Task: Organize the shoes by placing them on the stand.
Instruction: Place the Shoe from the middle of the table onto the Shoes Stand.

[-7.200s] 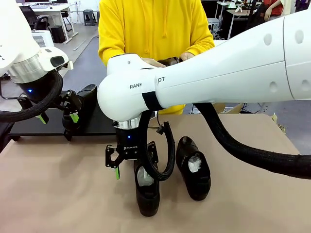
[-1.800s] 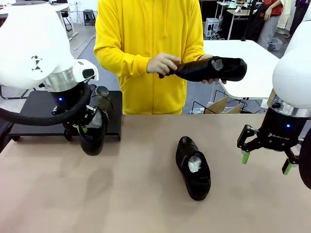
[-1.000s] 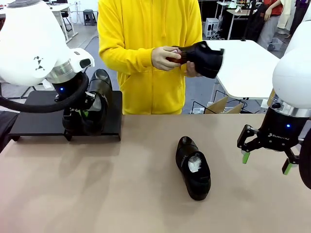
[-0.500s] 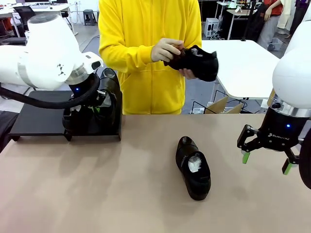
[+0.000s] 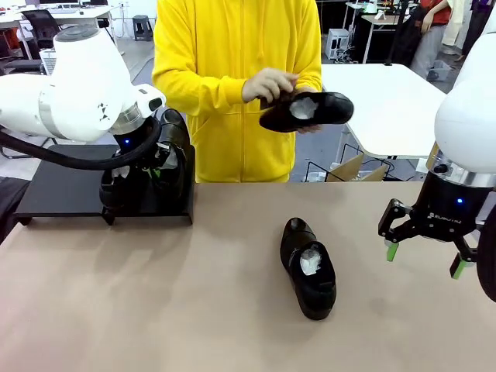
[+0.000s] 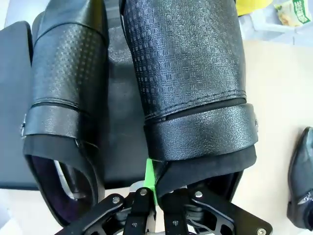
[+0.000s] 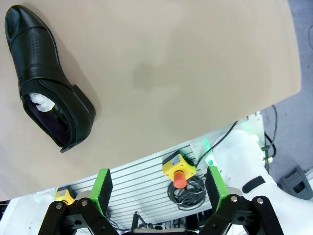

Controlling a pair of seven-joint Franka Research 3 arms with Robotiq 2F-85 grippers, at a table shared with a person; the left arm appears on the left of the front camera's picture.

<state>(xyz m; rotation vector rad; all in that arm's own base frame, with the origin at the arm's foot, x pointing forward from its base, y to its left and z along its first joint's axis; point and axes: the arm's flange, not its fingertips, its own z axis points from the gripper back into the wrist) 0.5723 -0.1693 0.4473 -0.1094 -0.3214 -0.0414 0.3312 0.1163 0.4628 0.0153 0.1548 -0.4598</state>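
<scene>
The left gripper (image 6: 151, 182), black, shows one bright green pad against a glossy black leather dress shoe (image 6: 188, 73) embossed with a fine square grid. Just beside that gripper, a second black leather shoe (image 6: 66, 83) bears tiny dotted perforations over the matte black flat stand (image 6: 12, 107). Ahead of the black, green-padded right gripper (image 7: 159, 183), a third glossy black perforated shoe (image 7: 46, 73) holds white crumpled paper (image 7: 39, 102) on the beige table (image 7: 195, 58).

Bright even light; soft shadows on my tan tabletop (image 5: 155, 310), dull sheen on the black embossed leather shoe (image 6: 190, 73).
</scene>
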